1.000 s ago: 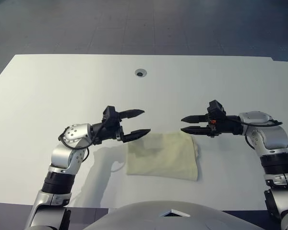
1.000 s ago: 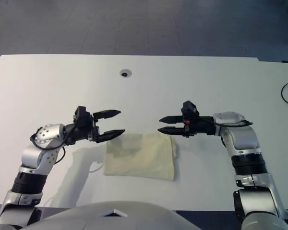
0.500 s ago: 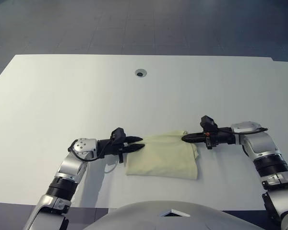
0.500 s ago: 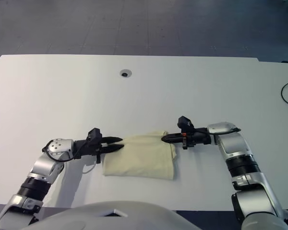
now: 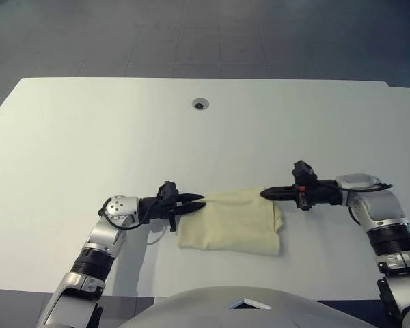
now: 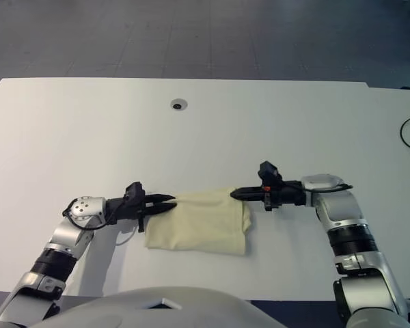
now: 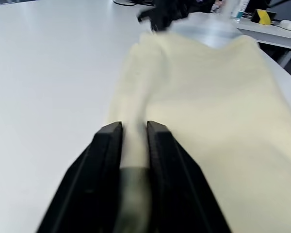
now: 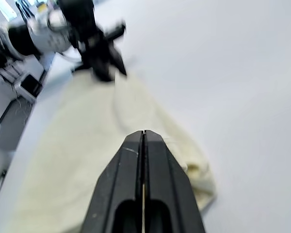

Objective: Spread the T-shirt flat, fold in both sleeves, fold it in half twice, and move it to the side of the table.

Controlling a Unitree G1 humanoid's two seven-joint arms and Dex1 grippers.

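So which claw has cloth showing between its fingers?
The left gripper: a fold of the pale yellow T-shirt sits between its fingers. The right gripper has its fingers pressed together, only a thin sliver of cloth visible between them.

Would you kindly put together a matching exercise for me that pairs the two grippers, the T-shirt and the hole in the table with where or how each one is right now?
Things:
1. left gripper
2. right gripper
3. T-shirt
4. round hole in the table

Places and states:
A. far part of the tabletop, about midway across
B. pale yellow, folded, lying near the front edge
C. fingers pressed together, tip at the far right corner of the cloth
D. cloth pinched between its fingers at the far left corner

Pairs: 1-D, 2-C, 3-B, 4-A
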